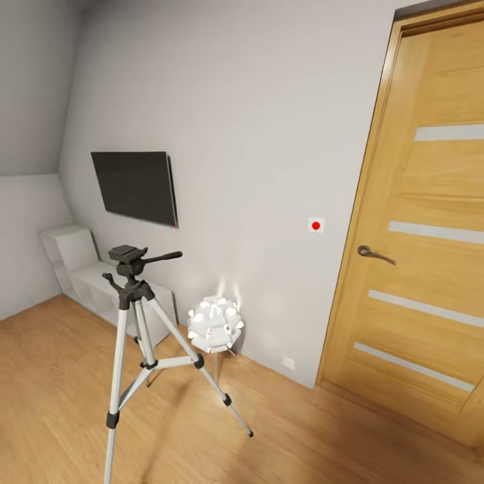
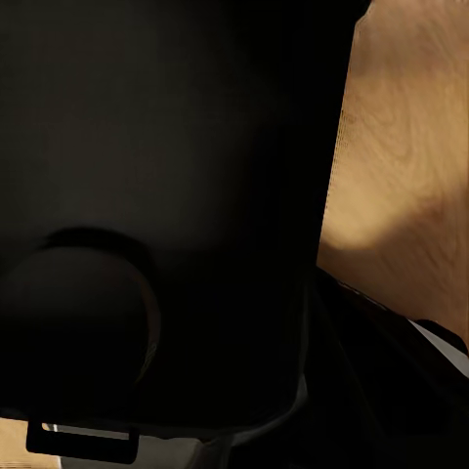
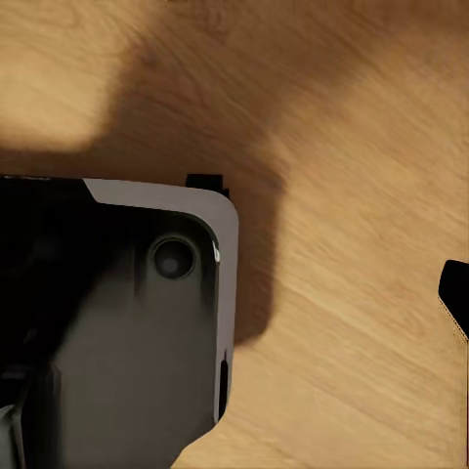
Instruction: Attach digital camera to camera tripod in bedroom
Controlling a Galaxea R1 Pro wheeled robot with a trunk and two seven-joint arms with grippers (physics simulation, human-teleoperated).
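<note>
The camera tripod [image 1: 134, 316] stands on the wood floor at the left of the head view, its silver legs spread. Its black head [image 1: 129, 258] is bare on top, and the pan handle [image 1: 165, 256] points right. In the left wrist view a large black mass [image 2: 166, 195] with a rounded bulge [image 2: 78, 322] sits very close to the lens. I cannot tell whether it is the digital camera, and my left gripper's fingers cannot be made out against it. The right wrist view looks down on my grey base [image 3: 127, 332] and the floor.
A white flower-shaped lamp [image 1: 215, 325] stands just right of the tripod, against the wall. A dark TV [image 1: 136, 186] hangs above a low white shelf unit [image 1: 87, 269]. A closed wooden door [image 1: 423, 255] is at the right. Open wood floor [image 1: 302, 444] lies in front.
</note>
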